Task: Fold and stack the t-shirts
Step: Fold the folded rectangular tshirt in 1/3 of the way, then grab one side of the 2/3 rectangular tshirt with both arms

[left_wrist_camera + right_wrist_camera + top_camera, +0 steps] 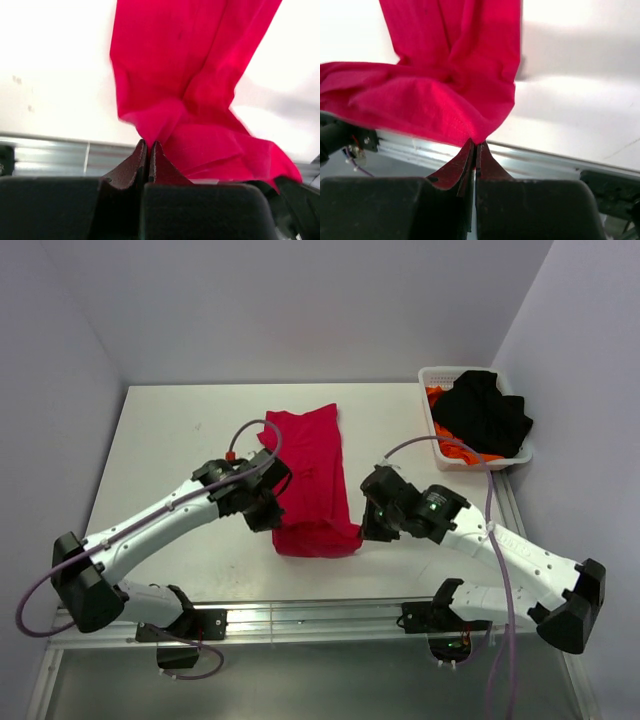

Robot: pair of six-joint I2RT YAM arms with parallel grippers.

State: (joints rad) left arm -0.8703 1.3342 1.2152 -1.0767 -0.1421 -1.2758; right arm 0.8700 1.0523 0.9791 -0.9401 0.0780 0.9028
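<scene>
Crimson t-shirt point(312, 470) gripped by left pincer point(148, 146), right pincer point(475, 145), basket point(452, 370) apart

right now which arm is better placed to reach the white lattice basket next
Right, probably: the white plastic lattice basket sits far right, on its side. Both the right pincer and left pincer are shut on the crimson-red cloth t-shirt, so it must release first.

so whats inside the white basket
A black shirt lies on top in the basket, with orange cloth showing beneath at its left and near edges. Anything deeper is covered by it.
</scene>
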